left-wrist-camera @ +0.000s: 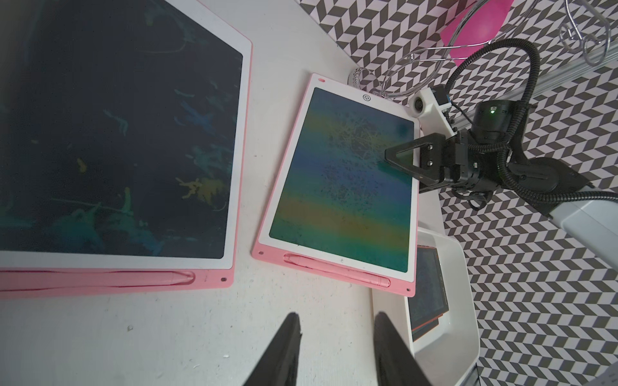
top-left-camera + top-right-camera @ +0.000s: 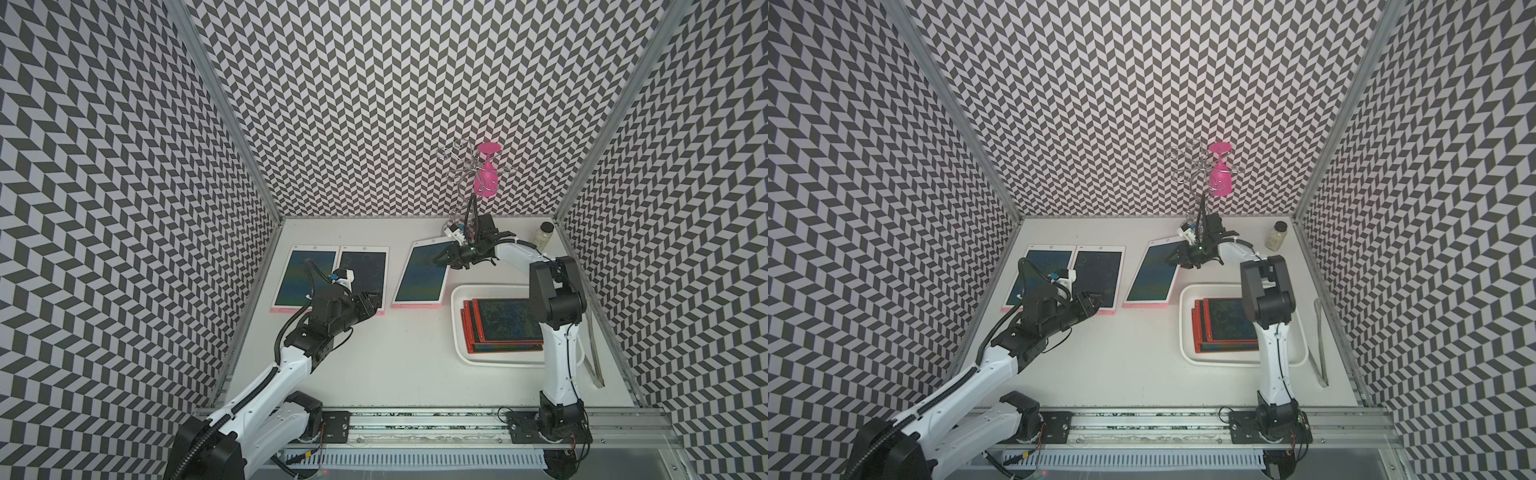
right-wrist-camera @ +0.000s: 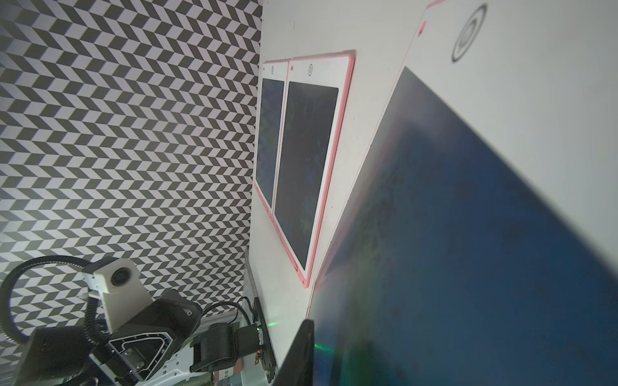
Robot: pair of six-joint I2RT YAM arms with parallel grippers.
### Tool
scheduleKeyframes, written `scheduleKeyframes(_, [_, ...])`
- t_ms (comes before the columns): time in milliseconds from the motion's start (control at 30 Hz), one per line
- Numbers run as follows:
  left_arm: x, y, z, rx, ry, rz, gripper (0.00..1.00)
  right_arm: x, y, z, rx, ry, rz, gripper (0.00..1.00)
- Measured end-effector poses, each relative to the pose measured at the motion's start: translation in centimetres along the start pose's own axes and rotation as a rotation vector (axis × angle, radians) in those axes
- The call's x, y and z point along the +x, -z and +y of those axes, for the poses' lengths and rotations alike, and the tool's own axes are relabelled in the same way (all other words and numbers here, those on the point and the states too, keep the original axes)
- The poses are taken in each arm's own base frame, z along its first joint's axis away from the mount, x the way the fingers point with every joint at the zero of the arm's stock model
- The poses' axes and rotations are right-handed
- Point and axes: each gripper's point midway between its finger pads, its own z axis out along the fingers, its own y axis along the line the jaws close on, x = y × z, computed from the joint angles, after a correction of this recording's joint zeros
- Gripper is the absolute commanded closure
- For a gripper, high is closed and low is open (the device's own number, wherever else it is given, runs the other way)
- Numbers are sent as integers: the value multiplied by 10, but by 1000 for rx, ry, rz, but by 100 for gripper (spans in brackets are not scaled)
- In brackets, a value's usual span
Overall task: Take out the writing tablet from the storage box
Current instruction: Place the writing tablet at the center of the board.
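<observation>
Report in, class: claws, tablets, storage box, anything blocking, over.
Left claw open, empty. Right claw at pink tablet edge, grip unclear. Red tablets stacked in storage box. Right arm overhangs box.

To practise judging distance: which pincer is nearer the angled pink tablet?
Right. The right pincer is at the angled tablet's right edge, towards its far end. The left pincer is off its near left corner, by the middle tablet.
</observation>
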Motion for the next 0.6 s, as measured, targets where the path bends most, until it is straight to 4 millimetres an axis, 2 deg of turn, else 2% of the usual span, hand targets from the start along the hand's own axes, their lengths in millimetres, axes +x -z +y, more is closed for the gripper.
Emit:
scheduleKeyframes(200, [-1, 0, 0, 15, 6, 1, 62, 1, -11, -8, -3, -8, 36, 70])
scheduleKeyframes(333, [-2, 0, -3, 30, 4, -1, 61, 0, -15, -12, 9, -20, 49, 61])
scheduleKeyframes(600, [0, -3, 0, 35, 10, 9, 61, -17, -14, -10, 66, -4, 32, 53])
